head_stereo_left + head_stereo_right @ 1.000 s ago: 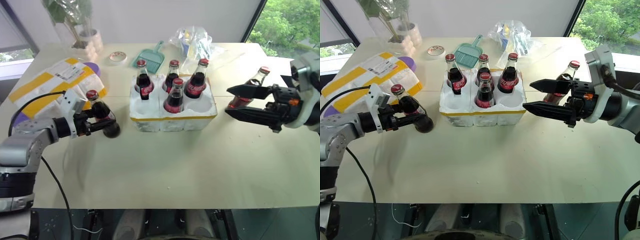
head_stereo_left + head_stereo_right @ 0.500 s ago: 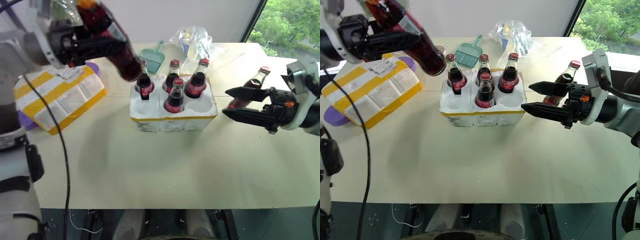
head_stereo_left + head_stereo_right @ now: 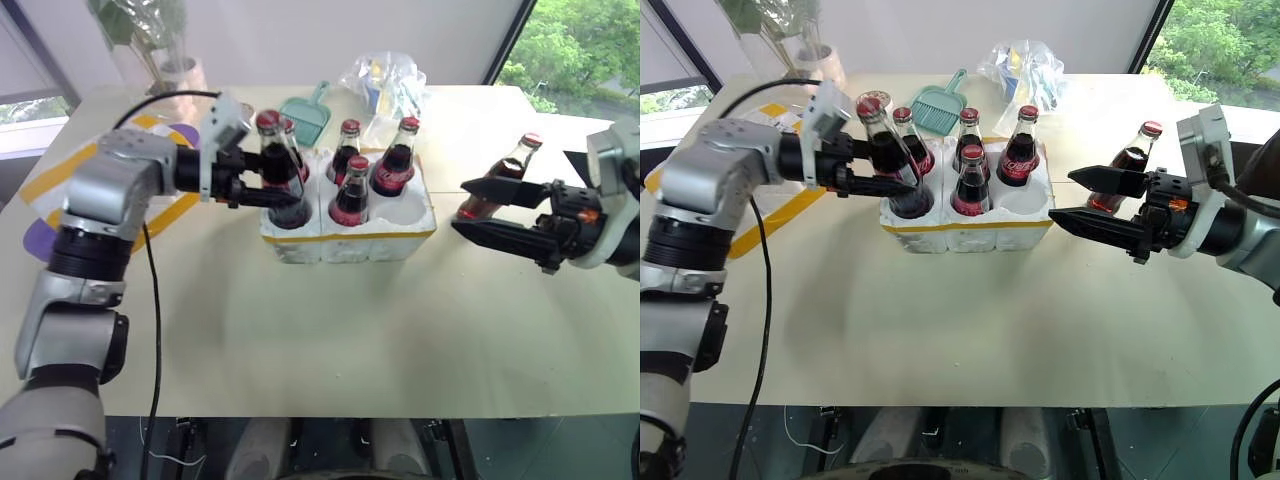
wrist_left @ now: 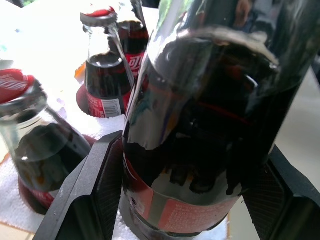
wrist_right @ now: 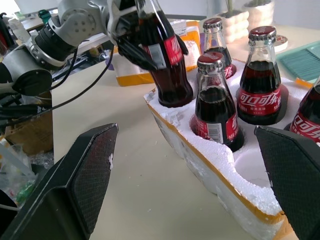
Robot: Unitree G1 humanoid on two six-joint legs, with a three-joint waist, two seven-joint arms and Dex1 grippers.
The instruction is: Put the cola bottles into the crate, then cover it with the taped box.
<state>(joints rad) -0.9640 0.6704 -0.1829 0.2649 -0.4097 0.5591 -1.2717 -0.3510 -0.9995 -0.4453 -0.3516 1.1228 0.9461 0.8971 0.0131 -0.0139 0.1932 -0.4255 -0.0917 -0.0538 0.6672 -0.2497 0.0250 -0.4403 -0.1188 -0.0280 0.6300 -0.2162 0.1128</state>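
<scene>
On the desk, behind the crate, lie a crumpled plastic bag and a teal dustpan; the taped box lies left of the crate, partly hidden by the left arm. Four cola bottles stand in the crate's wells, crowding the one empty front-right well. The left tool is clamped on a fifth bottle, tilted, its base at the crate's front-left well. Right of the crate, the right tool hangs wide open with nothing in it, the sixth bottle standing just behind its fingers. From the left wrist, the held bottle's label sits between the black fingers; the head views hide this.
</scene>
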